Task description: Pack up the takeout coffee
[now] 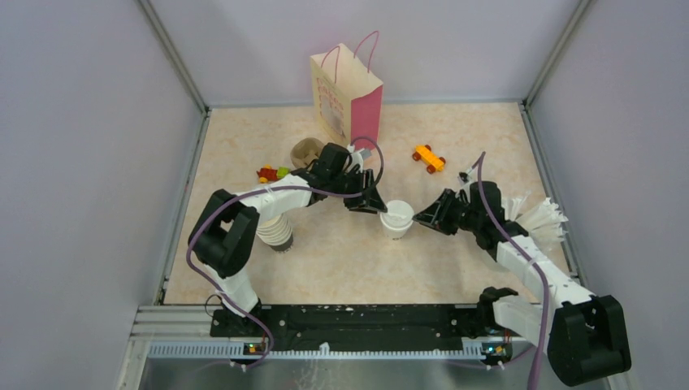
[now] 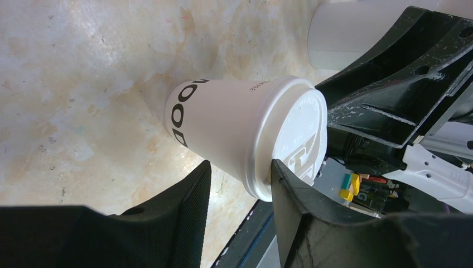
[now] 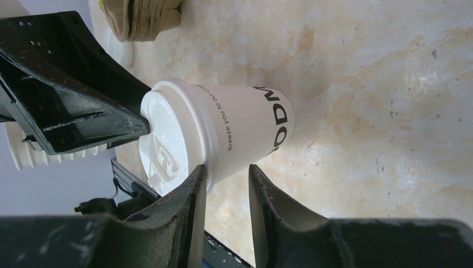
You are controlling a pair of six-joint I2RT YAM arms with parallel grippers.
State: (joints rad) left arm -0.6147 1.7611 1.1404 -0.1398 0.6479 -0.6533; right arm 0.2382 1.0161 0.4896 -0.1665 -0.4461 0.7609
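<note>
The marbled surface [image 1: 455, 268] carries a pink-and-cream bag [image 1: 345, 97], standing at the back. A stick cup [image 1: 536, 218] is at the right and a cup stack [image 1: 275, 231] at the left. The coffee [image 1: 397, 218] stands upright mid-surface, lid [image 2: 295, 139] on, between the two claws. The left claw [image 1: 375, 205] meets it from the left, the right claw [image 1: 421, 218] from the right. Each is part open with the lid's rim between its fingers [image 2: 290, 212], one finger over the lid and the other by the cup wall. Whether either truly pinches it, I cannot tell. An orange toy car [image 1: 428, 158] lies behind, well apart.
</note>
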